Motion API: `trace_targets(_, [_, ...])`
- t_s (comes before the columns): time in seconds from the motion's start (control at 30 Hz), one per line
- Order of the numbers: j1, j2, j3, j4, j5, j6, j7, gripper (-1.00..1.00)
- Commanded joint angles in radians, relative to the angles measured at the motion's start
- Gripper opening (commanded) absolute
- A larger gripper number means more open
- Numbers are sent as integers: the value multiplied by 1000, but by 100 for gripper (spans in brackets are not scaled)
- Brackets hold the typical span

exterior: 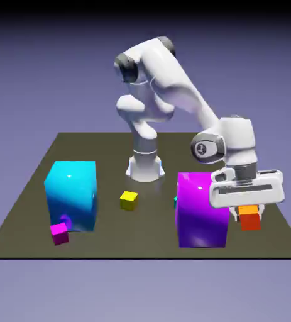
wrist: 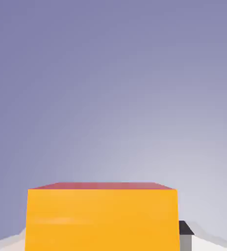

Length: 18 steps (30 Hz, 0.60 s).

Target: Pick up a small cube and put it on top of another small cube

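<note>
On the bench (exterior: 22,207), left to right: cyan block (exterior: 72,194) with magenta cube (exterior: 60,233) at its foot, yellow cube (exterior: 129,200), purple block (exterior: 200,210). Far right, jaws (exterior: 248,212) clamped on orange-red cube (exterior: 250,217), seemingly lifted just beside purple block.

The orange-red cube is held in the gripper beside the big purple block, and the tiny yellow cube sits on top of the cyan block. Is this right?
Not quite. In the exterior view the tiny yellow cube sits on the table, between the cyan block and the purple block, not on top. The gripper does hold the orange-red cube beside the purple block.
</note>
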<state>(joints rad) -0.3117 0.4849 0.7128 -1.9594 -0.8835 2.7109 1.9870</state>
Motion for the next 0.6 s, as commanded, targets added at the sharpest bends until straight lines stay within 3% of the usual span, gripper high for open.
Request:
trace_targets(0.0, [-19, -11, -2, -6, -44, 10, 10, -100])
trace_targets(0.57, [-148, -243, -181, -222, -783, 254, 190, -100])
